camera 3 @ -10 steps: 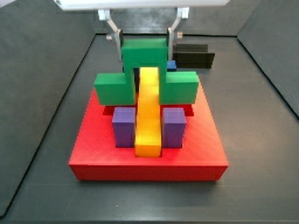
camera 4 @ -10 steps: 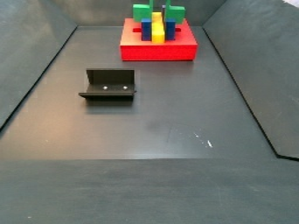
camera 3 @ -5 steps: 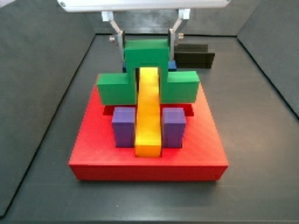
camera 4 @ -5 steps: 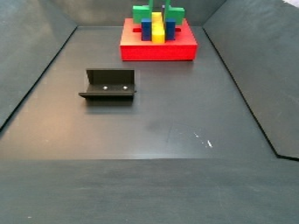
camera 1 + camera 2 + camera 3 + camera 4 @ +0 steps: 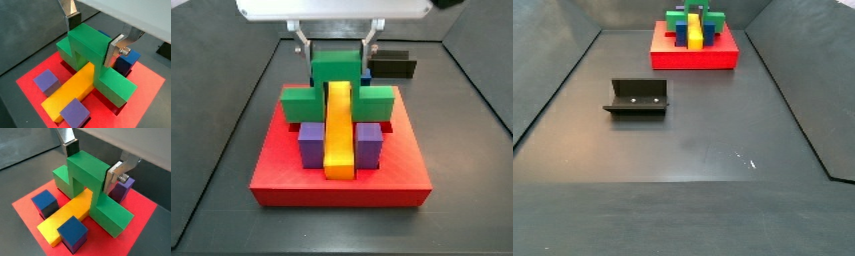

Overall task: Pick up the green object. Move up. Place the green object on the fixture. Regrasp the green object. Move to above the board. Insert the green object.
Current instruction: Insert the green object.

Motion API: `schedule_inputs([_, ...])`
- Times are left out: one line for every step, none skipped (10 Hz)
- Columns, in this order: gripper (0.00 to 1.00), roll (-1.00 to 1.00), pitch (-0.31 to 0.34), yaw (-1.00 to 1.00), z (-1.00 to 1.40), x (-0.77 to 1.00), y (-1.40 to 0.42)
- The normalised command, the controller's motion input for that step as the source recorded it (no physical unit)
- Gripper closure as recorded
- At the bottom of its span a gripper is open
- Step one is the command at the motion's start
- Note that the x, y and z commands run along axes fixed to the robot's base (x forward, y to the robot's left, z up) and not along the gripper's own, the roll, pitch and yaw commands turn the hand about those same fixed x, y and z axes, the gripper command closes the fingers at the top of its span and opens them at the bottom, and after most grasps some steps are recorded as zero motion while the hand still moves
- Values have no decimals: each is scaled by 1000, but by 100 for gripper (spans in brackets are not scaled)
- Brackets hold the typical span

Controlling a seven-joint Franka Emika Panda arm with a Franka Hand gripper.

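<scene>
Since the earlier frames, the green object (image 5: 337, 92), clamped in the gripper (image 5: 337, 52), has lowered astride the yellow bar (image 5: 339, 130) at the middle of the board, but is not yet inserted.

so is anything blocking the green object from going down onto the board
Nothing visible blocks it. The green object, between the fingers of the gripper, straddles the yellow bar through its notch, its arms already low over the red board. The blue and purple posts stand clear of it.
</scene>
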Motion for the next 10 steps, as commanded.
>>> schedule_inputs([100,271,36,0,-143,0,-106])
schedule_inputs([100,297,74,0,-80,57,-126])
schedule_inputs([100,283,84,0,0,77,-146])
schedule_inputs([100,264,79,0,0,97,-174])
schedule_inputs([100,244,73,0,-17,131,-166])
schedule_inputs([100,194,73,0,-31,183,-100])
schedule_inputs([100,21,44,0,-89,211,0])
schedule_inputs([100,0,11,0,-183,229,0])
schedule_inputs([100,16,16,0,-166,191,0])
schedule_inputs([100,24,19,-14,-160,143,0])
